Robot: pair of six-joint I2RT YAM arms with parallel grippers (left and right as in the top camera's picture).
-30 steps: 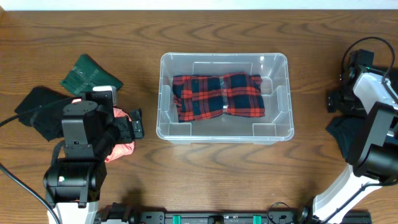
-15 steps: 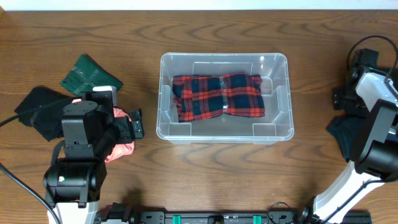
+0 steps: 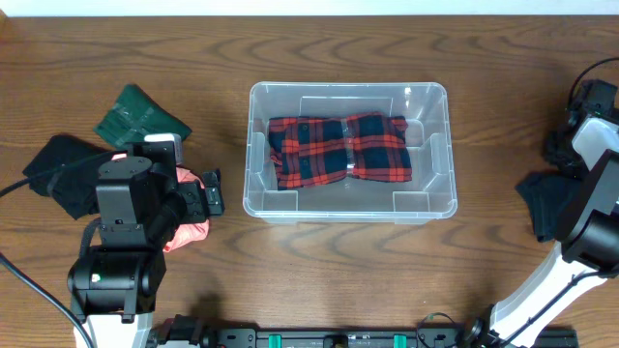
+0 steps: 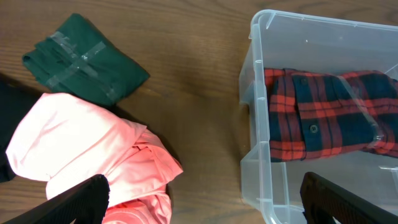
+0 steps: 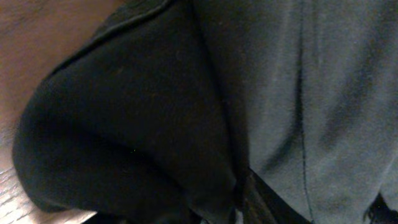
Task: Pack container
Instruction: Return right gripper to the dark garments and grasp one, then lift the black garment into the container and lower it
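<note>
A clear container [image 3: 253,145] is sitting with a folded red plaid shirt [image 3: 338,148] lying inside it. Left of the container, the left gripper [image 4: 204,190] is hovering wide open above a pink cloth [image 4: 93,155], beside a green cloth [image 4: 84,59]. Far right of the container, the right gripper [image 3: 559,155] is hanging close over a black cloth [image 5: 124,124], and whether it is open or closed cannot be told.

The black-and-white left arm [image 3: 121,232] is folded over its base at the lower left of the overhead view, with the forearm turned rightward. The black two-finger left gripper [image 3: 209,193] is held at a slant, and its dark fingers [image 4: 81,199] are spread wide apart. The white-and-black right arm [image 3: 580,222] is stretched along the right edge. The right gripper [image 3: 559,153] is angled downward; its jaw state cannot be made out.
</note>
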